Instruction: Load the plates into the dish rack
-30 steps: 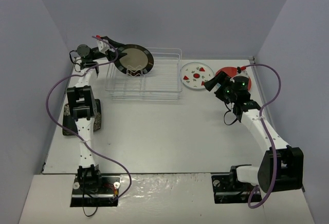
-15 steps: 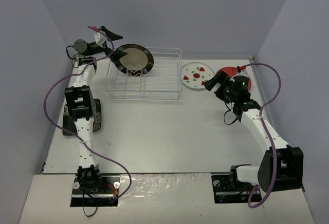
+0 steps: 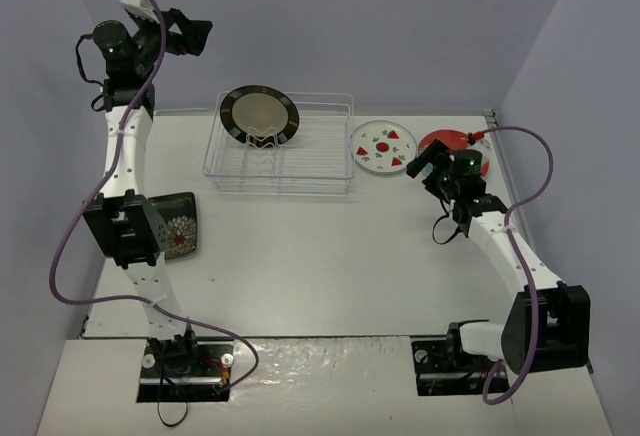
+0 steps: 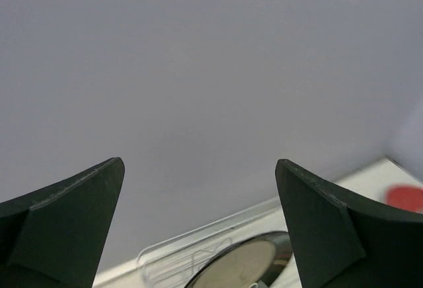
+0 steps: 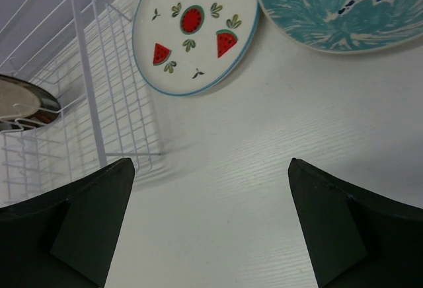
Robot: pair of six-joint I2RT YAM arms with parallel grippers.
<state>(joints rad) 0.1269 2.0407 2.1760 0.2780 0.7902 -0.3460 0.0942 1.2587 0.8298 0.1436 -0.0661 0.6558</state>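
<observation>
Floral black plate (image 3: 180, 226) lay flat on desk (image 3: 300, 256) far left, partly under L arm (image 3: 125, 156). L tool (image 3: 192, 34) was up high, jaws wide apart, empty. Black-rimmed plate (image 3: 259, 116) stood upright in dish rack (image 3: 310, 161), left end. White plate (image 3: 383, 146) & red-teal plate (image 3: 445, 140) lay touching, right of rack; R tool (image 3: 417, 167) hovered by them, jaws apart, empty

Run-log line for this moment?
left gripper: open, empty | right gripper: open, empty | dish rack: black-rimmed plate | table: watermelon plate, red-and-teal plate, floral plate

robot lab booth: bare lilac walls (image 3: 350, 26) around a white table (image 3: 320, 246)
</observation>
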